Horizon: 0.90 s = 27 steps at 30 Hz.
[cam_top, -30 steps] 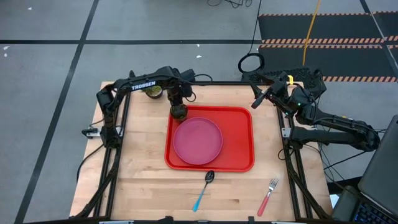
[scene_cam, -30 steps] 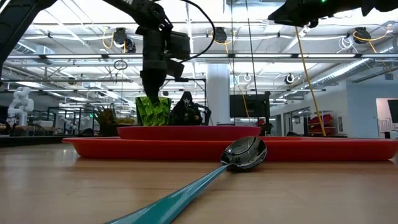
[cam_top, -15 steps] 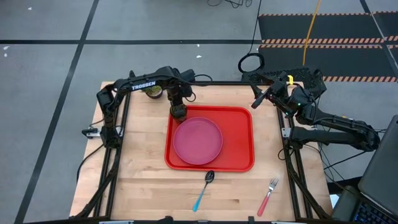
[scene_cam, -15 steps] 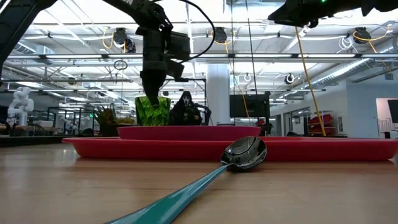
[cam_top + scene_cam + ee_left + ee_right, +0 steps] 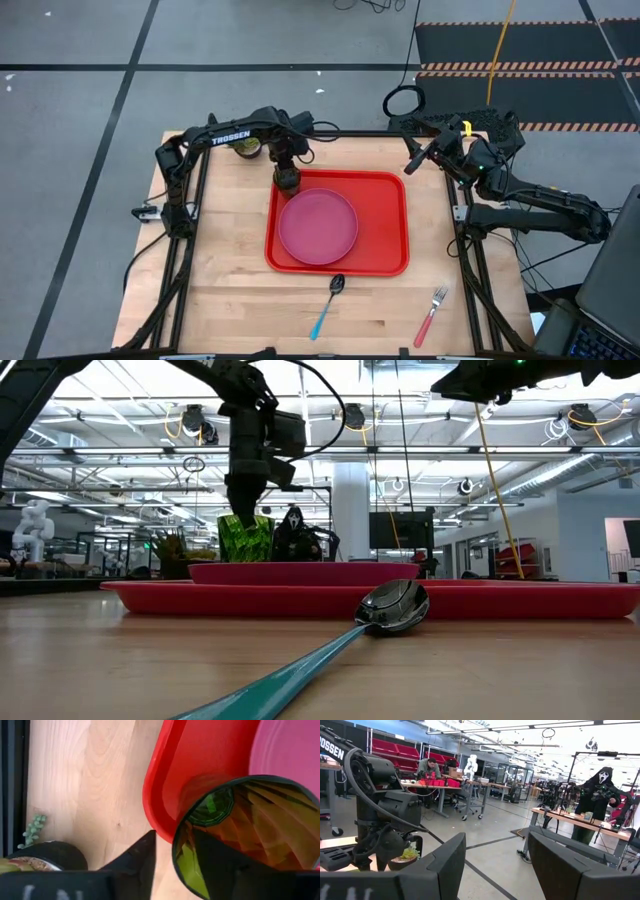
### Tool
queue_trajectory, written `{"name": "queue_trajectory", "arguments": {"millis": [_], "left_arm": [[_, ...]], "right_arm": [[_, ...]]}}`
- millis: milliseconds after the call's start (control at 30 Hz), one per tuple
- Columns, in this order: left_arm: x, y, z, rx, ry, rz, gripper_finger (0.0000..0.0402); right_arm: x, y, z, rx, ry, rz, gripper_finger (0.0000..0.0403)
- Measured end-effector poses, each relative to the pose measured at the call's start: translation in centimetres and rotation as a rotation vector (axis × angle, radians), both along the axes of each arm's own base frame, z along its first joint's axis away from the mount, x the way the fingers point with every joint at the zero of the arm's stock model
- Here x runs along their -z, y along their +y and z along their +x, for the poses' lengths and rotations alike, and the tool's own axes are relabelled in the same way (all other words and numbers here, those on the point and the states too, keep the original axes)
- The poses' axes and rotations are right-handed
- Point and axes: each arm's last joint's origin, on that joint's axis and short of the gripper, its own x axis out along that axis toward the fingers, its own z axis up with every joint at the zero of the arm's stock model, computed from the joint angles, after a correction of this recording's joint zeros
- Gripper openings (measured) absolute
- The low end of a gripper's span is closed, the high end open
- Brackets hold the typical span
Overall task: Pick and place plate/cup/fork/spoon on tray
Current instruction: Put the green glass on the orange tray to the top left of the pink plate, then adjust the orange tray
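Observation:
The green cup (image 5: pixel 287 179) stands upright on its base in the far left corner of the red tray (image 5: pixel 385 200), beside the pink plate (image 5: pixel 318 226), which lies flat in the tray. My left gripper (image 5: pixel 174 840) points down over the cup and is open. One finger stands inside the cup and one outside its wall, with a gap on each side. The blue-handled spoon (image 5: pixel 328 303) and the red-handled fork (image 5: pixel 431 314) lie on the wood near the front edge. My right gripper (image 5: pixel 497 865) waits open, raised at the far right.
A small potted plant (image 5: pixel 246 148) stands at the table's far left, close behind my left arm. The black frame rails run along both sides of the table. Bare wood lies to the left of the tray and between the tray and the near edge.

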Motion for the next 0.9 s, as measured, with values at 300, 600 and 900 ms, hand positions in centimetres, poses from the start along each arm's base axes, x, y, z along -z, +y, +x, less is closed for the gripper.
{"name": "queue_trajectory", "arguments": {"millis": [300,600,900], "left_arm": [[0.0,0.0,-0.1,0.011,0.007,0.001,0.0206],[-0.9,0.0,-0.2,0.015,0.032,0.018,0.0209],[-1.6,-0.3,-0.4,0.042,0.023,0.032,0.0209]], "right_arm": [[0.0,0.0,0.0,0.000,0.000,0.000,0.0208],[0.0,0.0,0.0,0.000,0.000,0.000,0.0208],[0.0,0.0,0.0,0.000,-0.001,0.000,0.0208]]}}
